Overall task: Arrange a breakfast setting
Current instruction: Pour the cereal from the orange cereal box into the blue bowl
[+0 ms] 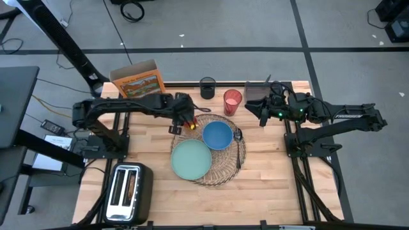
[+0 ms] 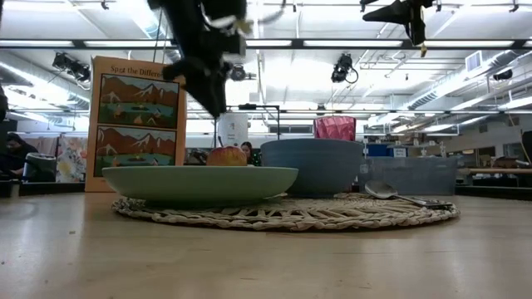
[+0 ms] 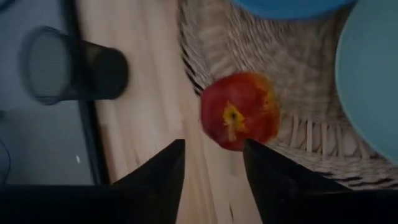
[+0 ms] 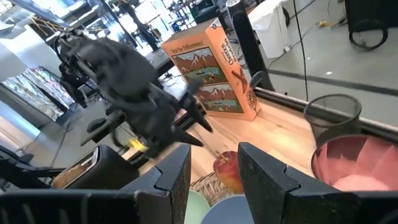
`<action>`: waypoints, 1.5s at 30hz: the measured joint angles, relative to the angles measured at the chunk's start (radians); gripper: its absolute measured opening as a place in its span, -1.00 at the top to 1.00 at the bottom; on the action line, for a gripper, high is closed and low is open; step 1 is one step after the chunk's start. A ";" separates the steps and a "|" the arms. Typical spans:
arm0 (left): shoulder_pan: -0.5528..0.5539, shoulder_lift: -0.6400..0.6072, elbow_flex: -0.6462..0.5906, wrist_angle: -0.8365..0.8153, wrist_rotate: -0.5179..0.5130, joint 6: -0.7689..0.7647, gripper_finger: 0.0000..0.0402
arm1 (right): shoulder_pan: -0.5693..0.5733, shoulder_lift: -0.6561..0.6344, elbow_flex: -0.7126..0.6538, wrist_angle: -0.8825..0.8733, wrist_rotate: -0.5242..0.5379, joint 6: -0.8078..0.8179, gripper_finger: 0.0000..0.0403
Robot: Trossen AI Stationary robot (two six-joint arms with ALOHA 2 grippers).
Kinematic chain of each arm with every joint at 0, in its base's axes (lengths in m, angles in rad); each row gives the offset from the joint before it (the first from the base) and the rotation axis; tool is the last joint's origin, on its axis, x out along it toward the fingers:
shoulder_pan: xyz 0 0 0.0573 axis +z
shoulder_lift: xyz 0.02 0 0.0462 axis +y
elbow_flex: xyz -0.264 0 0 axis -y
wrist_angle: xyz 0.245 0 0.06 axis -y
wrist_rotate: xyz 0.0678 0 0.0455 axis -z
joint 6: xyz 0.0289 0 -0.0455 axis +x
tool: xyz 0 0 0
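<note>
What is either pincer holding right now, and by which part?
Nothing. The left pincer hangs open above the red apple on the round woven wicker placemat; the right pincer is open too.

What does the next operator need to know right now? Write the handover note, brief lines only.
Left gripper: open, empty, raised above the apple, which sits on the edge of the wicker placemat.
Right gripper: open, empty, held high near the red cup.
On the placemat: teal plate, blue bowl, spoon beside the bowl.
Off the placemat: red cup behind it; cereal box standing at the table's back edge.
Done: plate, bowl, spoon and apple set out.
Left, likely: decide whether the cup and cereal box need moving closer.
</note>
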 joint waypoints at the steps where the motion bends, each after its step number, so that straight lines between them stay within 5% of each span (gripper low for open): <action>1: 0.000 -0.028 0.000 0.000 0.000 -0.017 0.11 | 0.000 0.000 0.000 0.003 0.006 -0.010 0.31; 8: -0.006 -0.258 0.017 -0.008 0.000 -0.291 0.04 | -0.022 0.000 0.000 0.059 0.025 -0.162 0.27; 15: 0.039 -0.334 0.250 -0.071 -0.021 -0.668 0.04 | -0.068 0.000 0.000 0.141 -0.106 -0.275 0.01; 23: 0.093 -0.332 0.542 -0.161 -0.026 -0.702 0.04 | -0.060 0.060 0.155 0.004 -0.154 -0.318 -0.37; 30: 0.211 -0.335 0.736 -0.448 -0.039 -0.699 0.04 | 0.020 0.210 0.397 -0.171 -0.124 -0.349 -0.41; 37: 0.315 -0.342 0.673 -0.638 -0.051 -0.647 0.04 | 0.106 0.383 0.579 -0.192 -0.125 -0.393 -0.41; 45: 0.498 -0.310 0.412 -0.455 -0.043 -0.530 0.04 | 0.123 0.480 0.633 -0.183 -0.126 -0.358 -0.41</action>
